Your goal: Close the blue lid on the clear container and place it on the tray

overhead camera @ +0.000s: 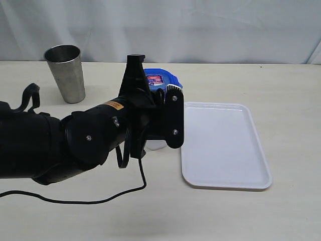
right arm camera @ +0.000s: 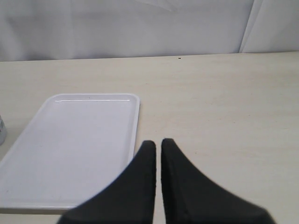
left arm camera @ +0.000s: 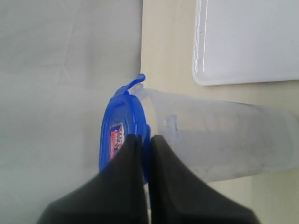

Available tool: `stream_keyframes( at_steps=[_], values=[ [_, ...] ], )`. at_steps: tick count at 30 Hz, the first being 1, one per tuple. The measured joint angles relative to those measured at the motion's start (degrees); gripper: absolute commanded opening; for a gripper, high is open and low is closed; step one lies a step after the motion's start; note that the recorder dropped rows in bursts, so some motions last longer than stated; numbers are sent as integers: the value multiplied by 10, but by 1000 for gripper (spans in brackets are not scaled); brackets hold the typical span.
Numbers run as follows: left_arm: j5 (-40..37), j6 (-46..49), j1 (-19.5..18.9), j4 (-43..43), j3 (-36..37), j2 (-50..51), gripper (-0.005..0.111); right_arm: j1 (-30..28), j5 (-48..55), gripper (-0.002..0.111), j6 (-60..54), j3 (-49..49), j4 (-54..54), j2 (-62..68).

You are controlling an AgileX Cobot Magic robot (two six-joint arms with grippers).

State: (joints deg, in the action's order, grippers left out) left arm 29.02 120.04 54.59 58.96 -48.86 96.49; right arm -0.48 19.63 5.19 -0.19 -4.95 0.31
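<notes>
The blue lid (overhead camera: 160, 78) with its red-blue label sits on the mouth of the clear container (left arm camera: 224, 140), which stands on the table just left of the tray (overhead camera: 223, 145). In the exterior view my left arm hides most of the container; only its base (overhead camera: 156, 145) shows. My left gripper (left arm camera: 145, 140) is shut on the lid's (left arm camera: 120, 126) near edge. One lid flap (left arm camera: 138, 81) sticks outward, unlatched. My right gripper (right arm camera: 158, 143) is shut on nothing, above the table beside the tray's (right arm camera: 74, 149) corner, and does not show in the exterior view.
A shiny steel cup (overhead camera: 65, 73) stands at the back left. A black cable (overhead camera: 90, 200) trails from the left arm across the front of the table. A pale curtain hangs behind the table's far edge.
</notes>
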Motion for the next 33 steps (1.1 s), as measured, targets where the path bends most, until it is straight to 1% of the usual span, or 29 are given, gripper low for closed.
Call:
stream_keyframes(
  at_steps=[17, 26, 33],
  values=[
    [0, 0, 0, 1, 0, -11, 0, 0, 0, 5, 0, 0, 0, 0],
    [-43, 1, 0, 1, 0, -11, 0, 0, 0, 5, 0, 0, 0, 0],
    [-27, 1, 0, 1, 0, -11, 0, 0, 0, 5, 0, 0, 0, 0]
  ],
)
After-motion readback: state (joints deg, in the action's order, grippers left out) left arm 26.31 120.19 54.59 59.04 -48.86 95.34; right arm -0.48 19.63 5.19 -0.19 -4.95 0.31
